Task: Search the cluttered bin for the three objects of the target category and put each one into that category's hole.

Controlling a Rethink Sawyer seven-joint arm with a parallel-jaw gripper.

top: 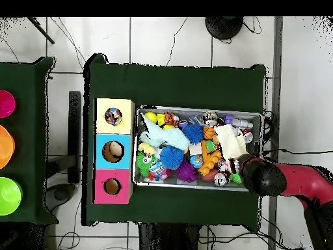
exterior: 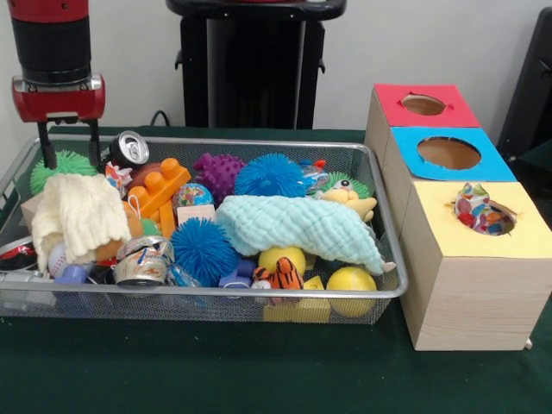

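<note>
Claw (exterior: 69, 145) poised at the bin's (exterior: 379, 216) far corner, two black fingers (exterior: 47, 148) spread apart, nothing held between them, tips level with the wire rim. Directly below and in front of claw: green spiky ball (exterior: 62, 166) and cream cloth (exterior: 82, 216). Just beside claw: soda can (exterior: 129, 148) leaning on the rim, with orange blocks (exterior: 157, 188) a little further toward the bin's middle. Further from claw, along the bin: purple spiky ball (exterior: 219, 172), two blue spiky balls (exterior: 269, 176), pale blue cloth (exterior: 302, 226) draped over yellow balls (exterior: 350, 285), small tiger figure (exterior: 283, 276). Well apart from claw, past the bin's opposite end: wooden box on the green counter (exterior: 216, 371), with red hole (exterior: 423, 104), blue hole (exterior: 448, 153) and yellow hole (exterior: 485, 216). Multicoloured cloth (exterior: 479, 210) lodged in the yellow hole. Overhead view: claw (top: 238, 168) over the bin's corner nearest the robot arm (top: 293, 182).
</note>
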